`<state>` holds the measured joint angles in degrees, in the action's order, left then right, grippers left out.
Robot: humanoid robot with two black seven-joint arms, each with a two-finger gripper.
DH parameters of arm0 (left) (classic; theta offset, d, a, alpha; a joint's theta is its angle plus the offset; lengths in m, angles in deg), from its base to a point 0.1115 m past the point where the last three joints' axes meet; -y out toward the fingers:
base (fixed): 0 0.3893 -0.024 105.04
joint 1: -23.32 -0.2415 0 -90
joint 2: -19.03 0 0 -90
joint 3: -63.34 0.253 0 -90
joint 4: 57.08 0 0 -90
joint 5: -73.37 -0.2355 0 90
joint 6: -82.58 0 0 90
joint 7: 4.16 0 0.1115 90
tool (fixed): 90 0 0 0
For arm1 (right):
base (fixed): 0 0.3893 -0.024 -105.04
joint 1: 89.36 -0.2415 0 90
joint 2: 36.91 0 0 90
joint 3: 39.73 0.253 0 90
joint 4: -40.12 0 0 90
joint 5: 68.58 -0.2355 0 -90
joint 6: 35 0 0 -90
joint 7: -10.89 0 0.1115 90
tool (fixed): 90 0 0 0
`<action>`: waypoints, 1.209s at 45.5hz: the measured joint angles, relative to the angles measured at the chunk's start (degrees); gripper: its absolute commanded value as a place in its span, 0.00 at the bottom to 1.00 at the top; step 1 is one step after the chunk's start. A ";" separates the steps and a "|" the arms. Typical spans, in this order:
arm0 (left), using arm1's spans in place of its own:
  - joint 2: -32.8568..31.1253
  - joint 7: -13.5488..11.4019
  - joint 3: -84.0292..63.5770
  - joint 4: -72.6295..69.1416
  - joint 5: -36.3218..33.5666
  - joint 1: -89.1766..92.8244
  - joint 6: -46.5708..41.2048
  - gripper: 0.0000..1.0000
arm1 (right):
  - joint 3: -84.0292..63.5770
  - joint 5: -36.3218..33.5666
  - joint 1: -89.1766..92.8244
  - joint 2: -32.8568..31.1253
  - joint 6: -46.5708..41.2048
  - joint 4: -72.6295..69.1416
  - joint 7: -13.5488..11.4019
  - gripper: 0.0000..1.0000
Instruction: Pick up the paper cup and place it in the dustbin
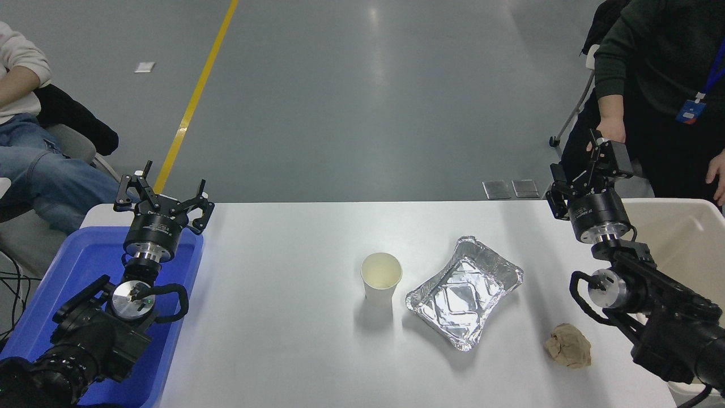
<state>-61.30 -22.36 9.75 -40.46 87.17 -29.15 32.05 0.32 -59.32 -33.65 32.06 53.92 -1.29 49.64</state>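
Note:
The white paper cup [381, 279] stands upright and empty near the middle of the white table [272, 317]. The beige dustbin [688, 232] sits at the table's far right edge, partly cut off by the frame. My right gripper [592, 164] is open and empty, raised over the table's far right corner next to the dustbin and well to the right of the cup. My left gripper [164, 190] is open and parked above the blue tray.
A crinkled silver foil tray [464, 292] lies just right of the cup. A crumpled brown paper ball [568, 345] lies at front right. A blue tray [62, 294] is at left. A person's hand [612, 127] is close behind my right gripper; another person sits at far left.

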 measured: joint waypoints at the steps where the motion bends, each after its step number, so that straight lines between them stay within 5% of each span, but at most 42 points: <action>1: 0.00 0.00 0.00 -0.01 0.00 0.00 0.00 0.99 | 0.02 0.00 0.00 0.02 0.06 0.00 0.00 1.00; 55: -0.01 0.00 -0.02 0.01 0.09 0.00 0.00 0.99 | 0.10 -0.35 -0.91 0.04 0.77 0.33 0.17 1.00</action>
<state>-61.31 -22.36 9.73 -40.46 87.26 -29.15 32.05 0.42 -59.67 -34.56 32.10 54.69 -0.96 49.81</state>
